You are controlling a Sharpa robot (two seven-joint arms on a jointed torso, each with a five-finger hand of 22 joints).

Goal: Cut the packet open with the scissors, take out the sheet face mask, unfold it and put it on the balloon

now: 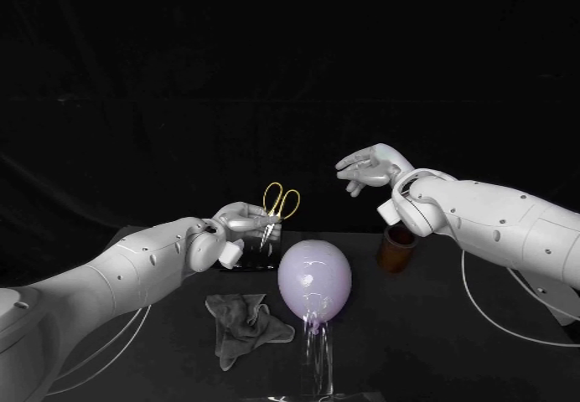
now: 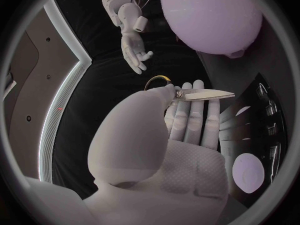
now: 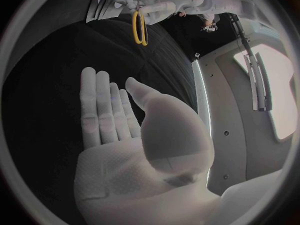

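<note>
Pinching the scissors point(image 1: 278, 205) near the pivot in the left hand point(image 1: 242, 219), yellow loops upward, behind the lilac balloon point(image 1: 314, 280). Holding nothing in the right hand point(image 1: 369, 170), raised well apart, thumb clear of the fingers. On the table point(image 1: 459, 335), just beside the balloon's stand point(image 1: 317, 360), a crumpled grey cloth point(image 1: 245, 322), probably a towel. Likely limp, light and soft; best taken by an outer edge with a gentle pinch and lifted slowly.
</note>
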